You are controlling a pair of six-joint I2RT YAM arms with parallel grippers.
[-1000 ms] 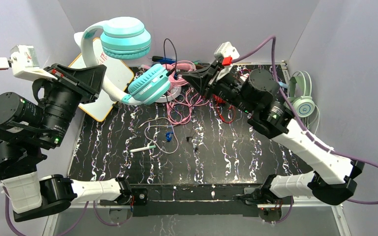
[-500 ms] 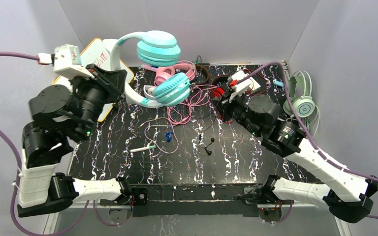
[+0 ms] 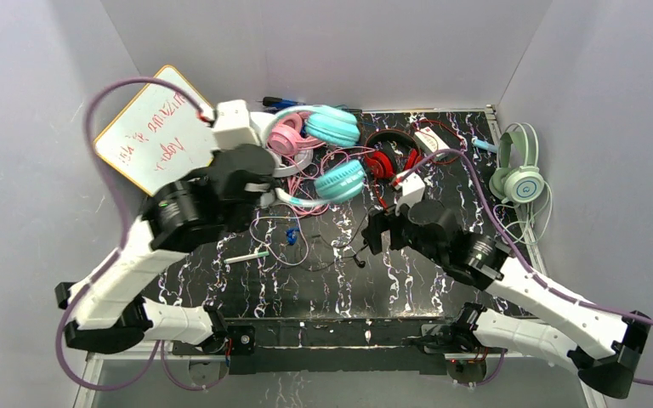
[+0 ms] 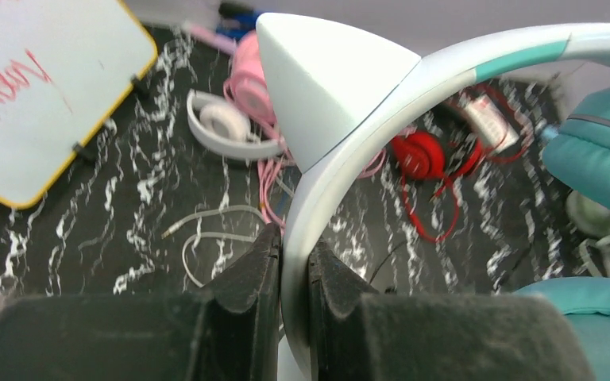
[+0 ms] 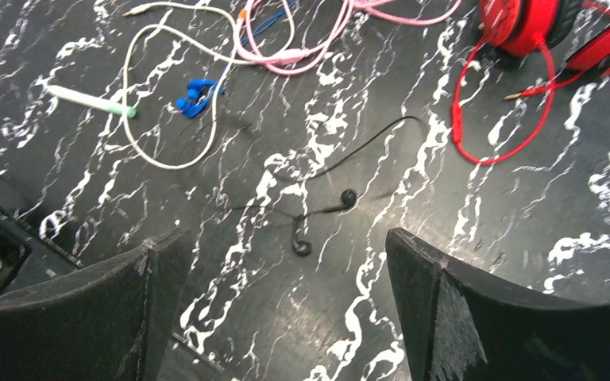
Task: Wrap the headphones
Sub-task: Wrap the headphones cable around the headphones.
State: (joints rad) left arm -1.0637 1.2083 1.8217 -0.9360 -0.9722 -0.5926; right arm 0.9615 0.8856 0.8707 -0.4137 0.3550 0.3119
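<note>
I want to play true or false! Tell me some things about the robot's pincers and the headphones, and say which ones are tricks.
1. The left pincer is squeezing the headband of the teal headphones. True.
2. The right pincer is holding the red headphones. False: it is wide open with nothing in it, and the red headphones lie on the table.
3. The whiteboard has red writing on it. True.
4. The mint green headphones sit in the middle of the table. False: they are at the far right side, next to the wall.
</note>
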